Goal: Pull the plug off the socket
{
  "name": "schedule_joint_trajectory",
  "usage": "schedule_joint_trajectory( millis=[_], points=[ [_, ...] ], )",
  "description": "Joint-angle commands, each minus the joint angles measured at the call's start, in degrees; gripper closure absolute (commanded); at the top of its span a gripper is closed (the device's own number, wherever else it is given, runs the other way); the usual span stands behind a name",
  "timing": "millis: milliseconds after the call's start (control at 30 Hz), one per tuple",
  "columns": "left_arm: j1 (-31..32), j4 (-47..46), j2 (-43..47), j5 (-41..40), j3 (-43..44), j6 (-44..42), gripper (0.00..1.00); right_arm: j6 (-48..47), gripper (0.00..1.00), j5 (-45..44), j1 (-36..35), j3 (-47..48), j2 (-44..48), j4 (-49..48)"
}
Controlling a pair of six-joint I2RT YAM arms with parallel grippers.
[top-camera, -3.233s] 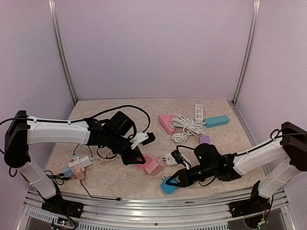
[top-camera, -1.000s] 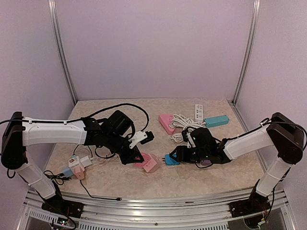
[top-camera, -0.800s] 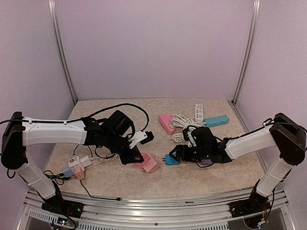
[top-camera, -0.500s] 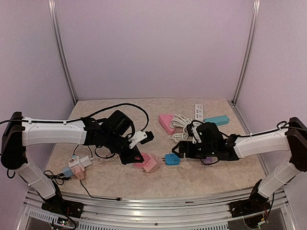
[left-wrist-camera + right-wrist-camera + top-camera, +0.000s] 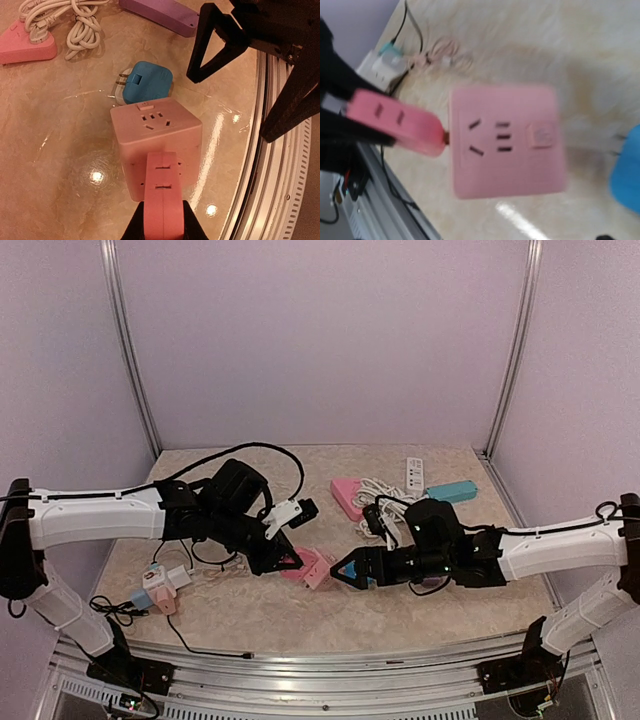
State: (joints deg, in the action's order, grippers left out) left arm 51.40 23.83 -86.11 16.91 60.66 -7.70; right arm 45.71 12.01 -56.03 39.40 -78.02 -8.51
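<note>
The left gripper [image 5: 283, 561] pinches the pink plug [image 5: 162, 200] stuck in the pink socket's [image 5: 157, 132] side. The right gripper [image 5: 342, 570], spread wide, sits just beside the socket.

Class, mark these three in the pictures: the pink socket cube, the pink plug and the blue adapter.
pink socket cube [image 5: 162, 127], left wrist view, its socketed face.
pink plug [image 5: 161, 197], left wrist view, its flat body.
blue adapter [image 5: 149, 86], left wrist view, its casing.

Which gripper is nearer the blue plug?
Right. The right gripper hangs open just beside the blue plug; the left gripper is across the pink cube from it, shut on the pink plug.
</note>
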Motion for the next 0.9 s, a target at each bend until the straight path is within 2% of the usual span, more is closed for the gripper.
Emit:
schedule_joint_trajectory(
  millis=[0,500,733,800,867],
  points=[
    [-0.33,-3.97,3.27,2.30,-0.88,0.50,1.00,0.84,0.00,1.39,-1.68,2.93,-5.19,-2.46],
    [-0.21,-3.78,4.28,3.35,-0.81,0.47,1.00,2.10,0.00,1.11,-2.24,7.32,-14.06,-6.52],
    [-0.12,-3.63,4.47,3.59,-0.77,0.32,1.00,1.40,0.21,0.92,-2.23,7.38,-14.59,-6.96],
    [-0.09,-3.66,4.53,4.35,-0.80,0.14,1.00,1.31,0.22,0.79,-2.16,7.36,-14.84,-6.88],
    [0.01,-3.69,4.61,4.97,-0.90,0.08,1.00,1.15,0.18,0.67,-2.17,7.45,-15.14,-6.75]
  ],
)
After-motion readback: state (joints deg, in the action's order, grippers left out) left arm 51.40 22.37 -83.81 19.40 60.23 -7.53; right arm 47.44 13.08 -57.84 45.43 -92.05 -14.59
